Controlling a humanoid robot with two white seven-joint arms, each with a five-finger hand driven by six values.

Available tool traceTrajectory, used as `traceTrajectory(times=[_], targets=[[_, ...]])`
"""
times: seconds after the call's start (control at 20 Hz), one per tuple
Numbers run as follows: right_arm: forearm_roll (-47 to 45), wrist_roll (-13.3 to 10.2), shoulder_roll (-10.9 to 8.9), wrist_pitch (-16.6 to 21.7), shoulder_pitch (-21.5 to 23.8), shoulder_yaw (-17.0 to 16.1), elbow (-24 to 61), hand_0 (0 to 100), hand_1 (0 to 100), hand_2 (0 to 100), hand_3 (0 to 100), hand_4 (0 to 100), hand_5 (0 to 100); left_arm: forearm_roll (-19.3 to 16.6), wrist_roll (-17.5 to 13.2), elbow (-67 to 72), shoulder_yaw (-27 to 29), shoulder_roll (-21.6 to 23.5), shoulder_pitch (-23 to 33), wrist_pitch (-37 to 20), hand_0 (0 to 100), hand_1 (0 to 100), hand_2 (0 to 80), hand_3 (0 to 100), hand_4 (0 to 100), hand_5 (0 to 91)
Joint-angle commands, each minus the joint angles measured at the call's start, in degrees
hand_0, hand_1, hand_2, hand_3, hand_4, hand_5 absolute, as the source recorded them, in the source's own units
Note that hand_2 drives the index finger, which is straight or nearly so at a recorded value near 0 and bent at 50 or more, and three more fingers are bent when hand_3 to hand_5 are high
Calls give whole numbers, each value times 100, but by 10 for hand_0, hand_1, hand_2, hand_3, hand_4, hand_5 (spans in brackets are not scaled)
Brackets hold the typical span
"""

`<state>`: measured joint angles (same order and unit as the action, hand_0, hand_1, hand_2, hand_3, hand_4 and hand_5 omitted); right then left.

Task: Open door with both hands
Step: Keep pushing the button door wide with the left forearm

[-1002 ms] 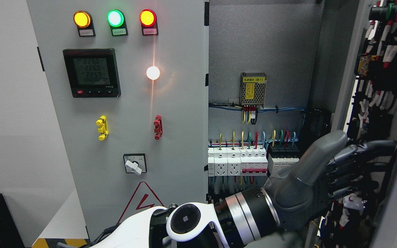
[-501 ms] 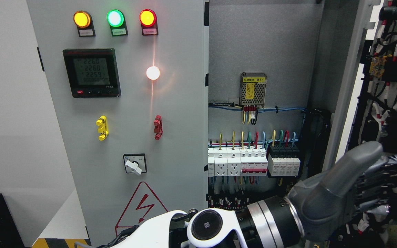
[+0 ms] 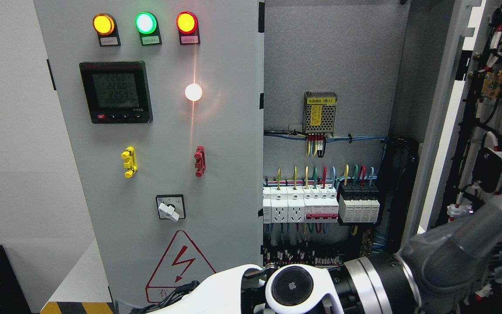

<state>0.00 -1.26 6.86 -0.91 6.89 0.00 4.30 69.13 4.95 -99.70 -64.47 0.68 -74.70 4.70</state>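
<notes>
Swung further right since the earlier frames, the right door now stands wide at the cabinet's right edge, baring the breakers inside. Reaching across from the lower left, the left hand presses against the door's wired inner face, evidently to push it outward. Whether its fingers are released or clenched, I cannot tell.

Bright, even room light and a sharp picture, save for a white lamp on the closed door flaring into a vertical streak, and shadow deep inside the cabinet.
</notes>
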Motion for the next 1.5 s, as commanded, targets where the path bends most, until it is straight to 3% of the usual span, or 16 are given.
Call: traceTrajectory(times=[0.0, 0.7, 1.45], targets=[[141, 2, 0, 3, -3, -18, 1, 190, 0, 0, 0, 0, 0, -5, 6, 574, -100, -647, -150, -22, 0, 0, 0, 0, 0, 0], [141, 2, 0, 3, -3, -18, 1, 191, 0, 0, 0, 0, 0, -5, -2, 1197, -206, -1069, -378, -22, 0, 0, 0, 0, 0, 0], [141, 2, 0, -6, -3, -18, 1, 191, 0, 0, 0, 0, 0, 13, -2, 1295, -320, -1087, -484, -22, 0, 0, 0, 0, 0, 0]])
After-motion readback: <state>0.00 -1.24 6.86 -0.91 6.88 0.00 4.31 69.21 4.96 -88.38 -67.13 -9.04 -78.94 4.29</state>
